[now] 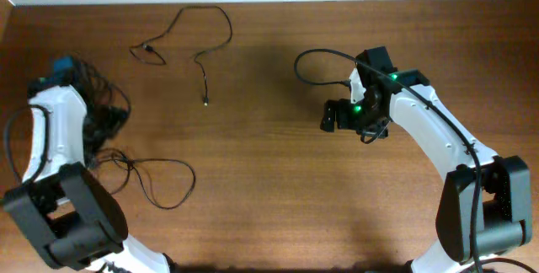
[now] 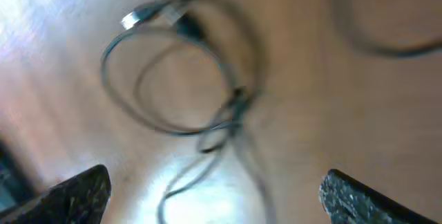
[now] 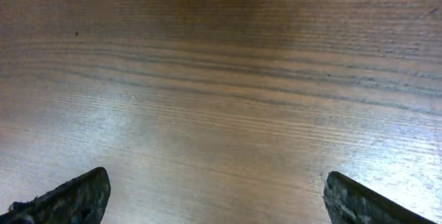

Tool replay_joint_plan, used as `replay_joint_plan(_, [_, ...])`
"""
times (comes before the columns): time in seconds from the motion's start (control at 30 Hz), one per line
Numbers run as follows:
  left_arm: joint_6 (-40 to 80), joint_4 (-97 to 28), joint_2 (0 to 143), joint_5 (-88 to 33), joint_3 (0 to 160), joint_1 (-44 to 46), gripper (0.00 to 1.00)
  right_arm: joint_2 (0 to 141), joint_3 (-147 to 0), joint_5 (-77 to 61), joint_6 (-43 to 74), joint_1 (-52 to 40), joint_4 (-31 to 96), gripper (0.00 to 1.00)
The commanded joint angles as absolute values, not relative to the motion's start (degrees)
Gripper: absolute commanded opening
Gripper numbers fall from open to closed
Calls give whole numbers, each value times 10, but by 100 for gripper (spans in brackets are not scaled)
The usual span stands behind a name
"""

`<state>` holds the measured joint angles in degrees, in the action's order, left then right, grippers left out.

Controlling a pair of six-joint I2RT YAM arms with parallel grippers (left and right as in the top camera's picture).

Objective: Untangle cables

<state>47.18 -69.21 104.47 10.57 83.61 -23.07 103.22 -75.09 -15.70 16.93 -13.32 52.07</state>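
Note:
One thin black cable (image 1: 221, 20) lies alone at the back left of the table, with a small plug (image 1: 148, 50) at one end. More cables (image 1: 164, 184) lie in overlapping loops beside my left arm. My left gripper (image 1: 105, 125) hangs over that bunch. In the left wrist view its fingers stand wide apart, so the gripper (image 2: 214, 196) is open. The blurred looped cables (image 2: 173, 72) with a silver plug (image 2: 137, 18) lie below it, and a strand runs between the fingertips. My right gripper (image 1: 328, 115) is open over bare wood, and the right gripper (image 3: 217, 200) holds nothing.
The wooden table (image 1: 269, 206) spans the view, with a pale wall edge along the back. A thicker black wire (image 1: 307, 58) loops off my right arm. Both arm bases stand at the front corners.

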Motion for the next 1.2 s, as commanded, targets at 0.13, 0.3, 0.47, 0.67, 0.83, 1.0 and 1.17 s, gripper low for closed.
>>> replay_joint_plan(0.13, [355,-802,999,5,1056,-213,99,1026,-752,-159,170,-135,521,99])
replay_joint_plan(0.3, [201,-692,773,-29,1032,-36,99,1026,-752,-159,170,-135,521,99])
replay_joint_plan(0.47, [181,-583,510,-46,779,47,99,1026,-752,-159,170,-135,521,99])
replay_joint_plan(0.67, [181,-731,376,43,673,47,99,1026,-752,-159,170,-135,521,99])
replay_joint_plan(0.83, [185,-858,376,43,673,47,99,1026,-752,-159,170,-135,521,99])
replay_joint_plan(1.0, [185,-858,374,43,673,47,99,1026,-752,-159,170,-135,521,99])
replay_joint_plan(1.17, [185,-858,288,43,673,47,99,1026,-752,-159,170,-135,521,99])
